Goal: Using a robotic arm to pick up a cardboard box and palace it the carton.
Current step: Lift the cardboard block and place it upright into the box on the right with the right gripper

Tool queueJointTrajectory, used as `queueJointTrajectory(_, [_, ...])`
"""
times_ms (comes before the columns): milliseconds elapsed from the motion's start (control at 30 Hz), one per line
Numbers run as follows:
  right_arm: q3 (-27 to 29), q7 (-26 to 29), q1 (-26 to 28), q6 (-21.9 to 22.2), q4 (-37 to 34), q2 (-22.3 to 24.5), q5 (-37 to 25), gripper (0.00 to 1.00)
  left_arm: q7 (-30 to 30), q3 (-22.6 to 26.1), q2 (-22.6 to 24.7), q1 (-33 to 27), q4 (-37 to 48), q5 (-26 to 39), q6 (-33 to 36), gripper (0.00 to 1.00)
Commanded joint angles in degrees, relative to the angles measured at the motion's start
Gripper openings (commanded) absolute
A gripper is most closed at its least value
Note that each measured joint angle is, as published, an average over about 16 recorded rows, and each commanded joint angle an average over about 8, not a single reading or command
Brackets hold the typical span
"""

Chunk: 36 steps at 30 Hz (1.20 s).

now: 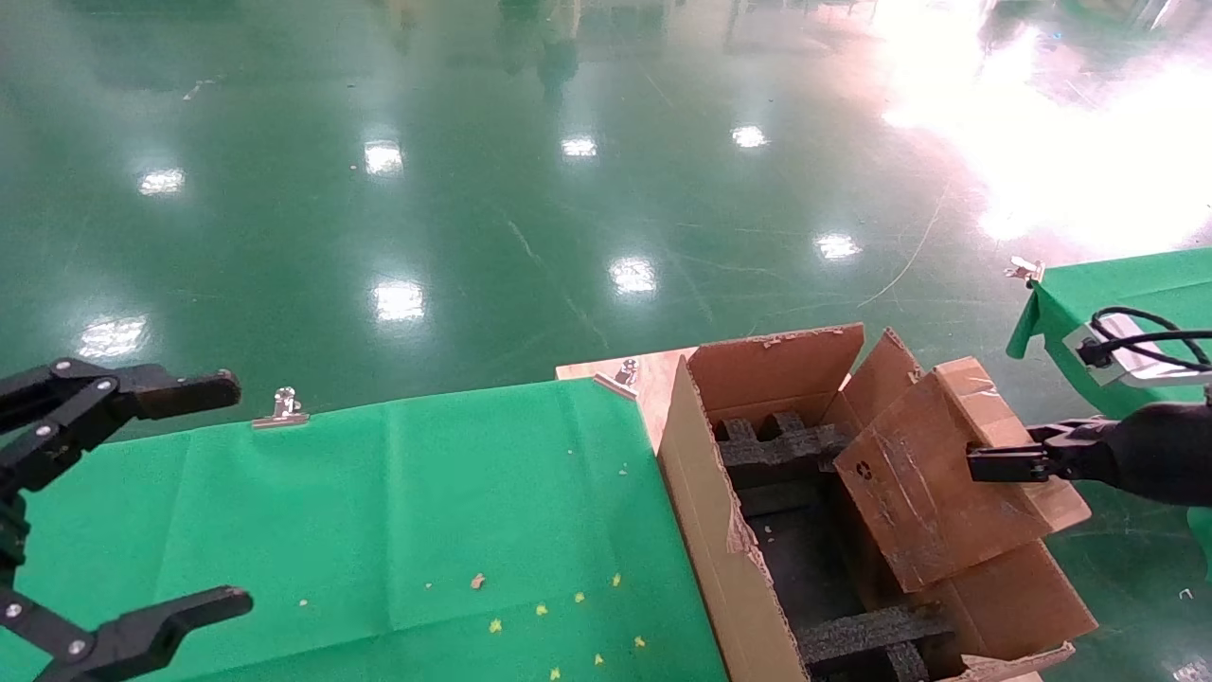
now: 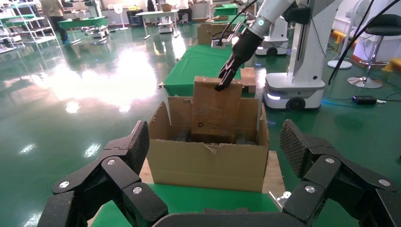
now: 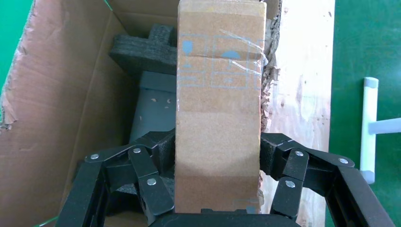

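Note:
My right gripper [image 1: 994,464] is shut on the small brown cardboard box [image 1: 937,483] and holds it tilted over the right side of the large open carton [image 1: 701,511], its lower end down inside. In the right wrist view the fingers [image 3: 161,151] clamp both sides of the taped box [image 3: 218,118], with the carton wall [image 3: 61,118] and black foam [image 3: 146,47] below. The left wrist view shows the white robotic arm [image 2: 265,16] holding the box [image 2: 215,111] in the carton [image 2: 208,163]. My left gripper [image 1: 227,493] is open and empty over the green table's left side.
A green cloth table [image 1: 379,521], held by metal clips [image 1: 281,409], lies left of the carton, with small yellow scraps on it. A wooden board [image 1: 644,379] is under the carton. Another green table [image 1: 1136,284] stands at the right. Black foam blocks [image 1: 776,445] sit in the carton.

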Motion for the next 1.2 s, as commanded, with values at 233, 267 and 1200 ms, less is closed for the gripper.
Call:
queueJointTrajectory(233, [-0.5, 5.0, 2.2, 1.2, 4.6, 1.9, -5.6, 0.0, 0.0, 0.0, 0.0, 0.0, 0.0, 0.0, 0.0, 1.0])
queueJointTrajectory(267, [-0.5, 5.2, 2.3, 1.3, 4.9, 2.0, -5.9, 0.0, 0.0, 0.0, 0.0, 0.0, 0.0, 0.0, 0.0, 1.0])
queueJointTrajectory(1200, [-4.6, 17.1, -4.8, 10.0, 3.8, -5.2, -6.4, 0.0, 0.1, 0.1, 0.0, 0.0, 0.1, -0.1, 0.0, 1.0])
